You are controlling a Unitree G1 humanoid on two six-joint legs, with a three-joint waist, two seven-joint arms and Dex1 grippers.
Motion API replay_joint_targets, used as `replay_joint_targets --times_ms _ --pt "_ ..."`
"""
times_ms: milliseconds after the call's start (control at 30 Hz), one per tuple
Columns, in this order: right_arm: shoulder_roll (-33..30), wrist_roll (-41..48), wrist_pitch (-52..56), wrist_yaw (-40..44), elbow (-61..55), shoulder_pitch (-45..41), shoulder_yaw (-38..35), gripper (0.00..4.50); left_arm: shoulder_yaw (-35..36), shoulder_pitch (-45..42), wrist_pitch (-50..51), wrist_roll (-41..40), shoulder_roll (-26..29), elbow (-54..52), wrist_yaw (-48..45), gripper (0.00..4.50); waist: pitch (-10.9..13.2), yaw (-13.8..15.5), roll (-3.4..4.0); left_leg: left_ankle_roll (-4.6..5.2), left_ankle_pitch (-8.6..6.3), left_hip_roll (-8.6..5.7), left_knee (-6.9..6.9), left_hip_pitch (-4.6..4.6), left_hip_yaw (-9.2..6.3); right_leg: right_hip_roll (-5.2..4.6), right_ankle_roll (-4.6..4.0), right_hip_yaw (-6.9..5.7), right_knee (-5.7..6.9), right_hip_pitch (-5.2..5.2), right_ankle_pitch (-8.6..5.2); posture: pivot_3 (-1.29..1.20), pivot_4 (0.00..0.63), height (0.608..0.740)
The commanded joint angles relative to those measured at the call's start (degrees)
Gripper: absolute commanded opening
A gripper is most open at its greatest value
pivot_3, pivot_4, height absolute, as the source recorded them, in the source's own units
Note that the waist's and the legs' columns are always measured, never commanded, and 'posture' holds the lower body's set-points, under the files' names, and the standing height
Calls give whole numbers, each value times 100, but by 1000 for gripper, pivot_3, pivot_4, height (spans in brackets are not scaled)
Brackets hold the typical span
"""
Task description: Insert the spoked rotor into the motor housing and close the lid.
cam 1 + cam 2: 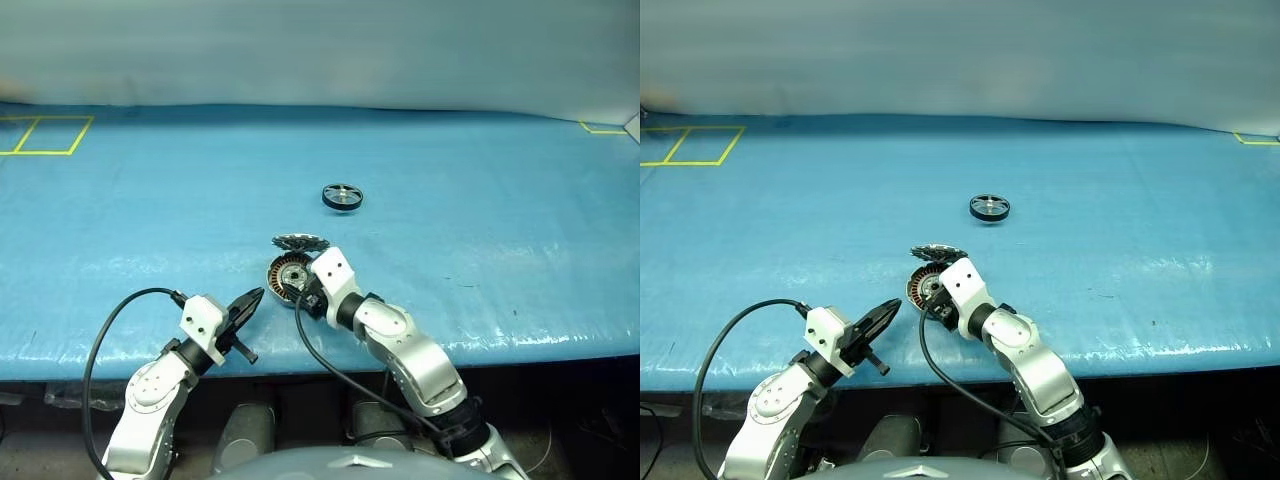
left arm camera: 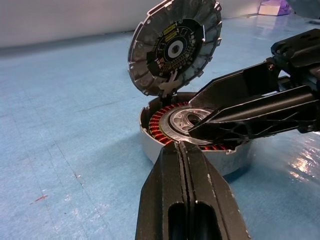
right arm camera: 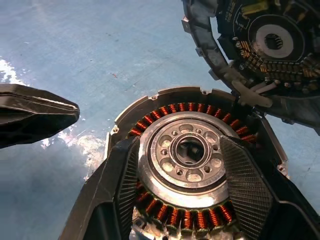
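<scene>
The motor housing (image 1: pixel 281 272) lies near the blue table's front edge, its copper windings ringing a silvery centre (image 3: pixel 187 150). Its lid (image 2: pixel 175 45) stands tilted up at the far side, inner face showing, joined to the housing's rim. The spoked rotor (image 1: pixel 342 196) lies flat and alone farther back on the table. My right gripper (image 3: pixel 181 145) is open over the housing, one finger (image 3: pixel 117 190) on either side of the silvery centre. My left gripper (image 1: pixel 252 300) is shut and empty, its tip just short of the housing's near wall (image 2: pixel 150 152).
The blue sheet (image 1: pixel 480 200) covers the whole table and wrinkles at the front edge (image 1: pixel 520 350). Yellow tape squares (image 1: pixel 45 135) mark the far left corner, and a yellow tape corner (image 1: pixel 600 128) the far right. A pale wall rises behind.
</scene>
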Motion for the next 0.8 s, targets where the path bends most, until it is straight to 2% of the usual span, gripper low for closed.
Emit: replay_joint_targets --times_ms 33,67,333,800 --pt "29 311 272 58 -739 29 -206 2619 -43 -2 -24 -20 16 -37 -17 0 0 -2 0 0 0 0 0 0 0 0 0 0 0 0 0 0 150 740" --pt "45 363 328 52 -803 41 -234 2619 -47 -6 -20 -19 16 -31 -22 0 0 -5 0 0 0 1 0 1 0 0 0 0 0 0 0 0 150 740" --pt "82 168 518 -199 -639 -108 -28 30 -82 -47 -29 -27 -1 3 -53 0 0 -8 0 -1 1 1 0 3 1 1 0 0 1 1 0 0 150 740" --pt "346 -19 354 -436 -37 -295 -15 30 -87 -7 -109 109 -28 15 83 0 -1 -13 0 -1 1 1 0 3 2 1 -1 0 2 0 2 0 150 740"
